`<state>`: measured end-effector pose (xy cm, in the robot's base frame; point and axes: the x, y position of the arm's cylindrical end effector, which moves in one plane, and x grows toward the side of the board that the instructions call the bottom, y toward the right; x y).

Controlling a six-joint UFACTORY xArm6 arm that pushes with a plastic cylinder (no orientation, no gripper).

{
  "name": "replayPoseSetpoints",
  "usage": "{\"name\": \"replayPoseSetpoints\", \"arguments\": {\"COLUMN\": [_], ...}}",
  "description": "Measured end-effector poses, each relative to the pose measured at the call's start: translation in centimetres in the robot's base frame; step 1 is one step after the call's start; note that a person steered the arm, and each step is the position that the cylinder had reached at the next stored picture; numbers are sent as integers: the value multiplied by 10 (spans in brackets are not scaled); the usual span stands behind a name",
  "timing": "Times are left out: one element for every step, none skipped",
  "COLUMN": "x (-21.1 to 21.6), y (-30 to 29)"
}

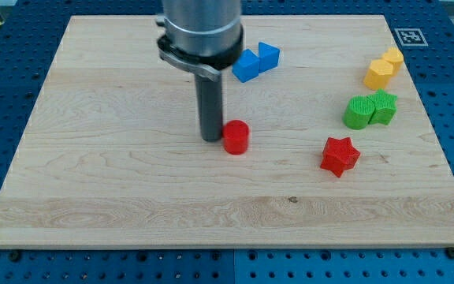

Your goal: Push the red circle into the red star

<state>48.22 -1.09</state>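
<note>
The red circle [236, 136] lies near the middle of the wooden board. My tip [211, 138] rests on the board just to the view's left of the red circle, touching or nearly touching its side. The red star [340, 155] lies to the view's right of the circle and slightly lower, well apart from it.
Two blue blocks [255, 61] sit side by side near the view's top, right of the rod. Two green blocks [370, 110] lie above the red star. Two yellow blocks [383, 69] lie at the view's top right. The board's edge [227, 246] runs along the view's bottom.
</note>
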Motion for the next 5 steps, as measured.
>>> {"name": "replayPoseSetpoints", "arguments": {"x": [4,4,4,5,5], "y": [61,77,75,92,110]}}
